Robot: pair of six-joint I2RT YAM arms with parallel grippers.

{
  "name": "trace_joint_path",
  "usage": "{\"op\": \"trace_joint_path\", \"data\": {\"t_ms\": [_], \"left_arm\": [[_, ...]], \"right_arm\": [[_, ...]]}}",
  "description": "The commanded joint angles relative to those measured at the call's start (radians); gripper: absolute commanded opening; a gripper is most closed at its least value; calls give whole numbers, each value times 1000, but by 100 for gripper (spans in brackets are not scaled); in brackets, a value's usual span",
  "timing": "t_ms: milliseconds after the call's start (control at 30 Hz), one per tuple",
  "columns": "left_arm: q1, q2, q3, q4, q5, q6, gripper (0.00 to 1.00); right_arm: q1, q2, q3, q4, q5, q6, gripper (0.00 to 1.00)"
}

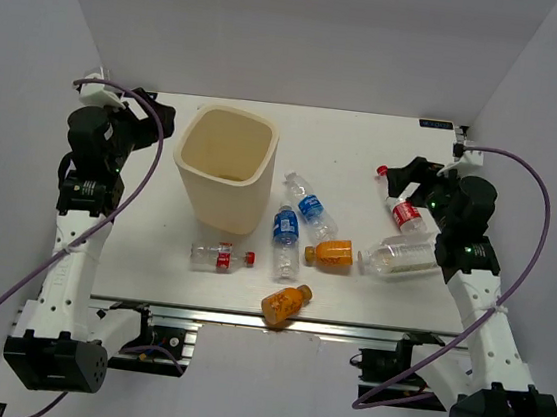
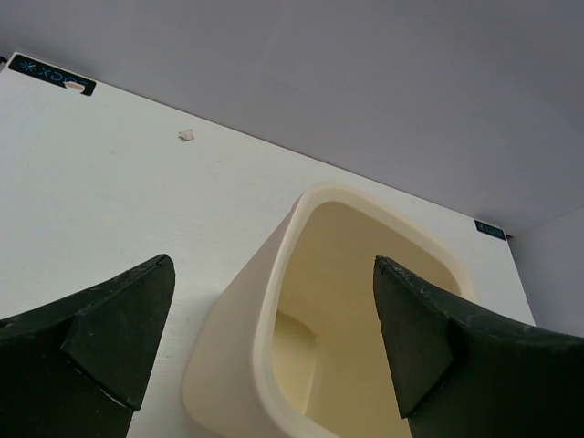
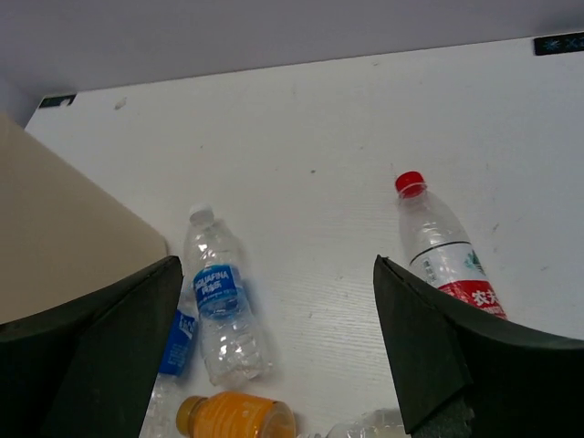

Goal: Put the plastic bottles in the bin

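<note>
The white desk [image 1: 366, 148] is sitting between plain grey walls [image 1: 279, 27]. One clear plastic bottle [image 3: 222, 301] is showing a blue Aquafina label. The left fingers [image 2: 119, 338] and right fingers [image 3: 429, 347] are gaping wide, gripping nothing.

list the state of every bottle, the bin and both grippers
bin: upright, no bottle visible inside
left gripper: open, empty
right gripper: open, empty
blue-label bottles: both lying down
red-label bottles: both lying down
orange bottles: both lying down
larger clear bottle: lying down
</note>
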Motion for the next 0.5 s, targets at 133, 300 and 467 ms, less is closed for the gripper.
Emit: {"op": "trace_joint_path", "data": {"t_ms": [133,300,467], "left_arm": [[-3,-63,-93,17,-136,-17,98],[-3,-150,-208,37,-241,-74,98],[-1,-175,-253,4,-350,-131,98]], "right_arm": [[4,166,69,10,-400,-123,89],[135,371,177,-75,-414,-245,89],[370,661,392,-212,58,-362,89]]}}
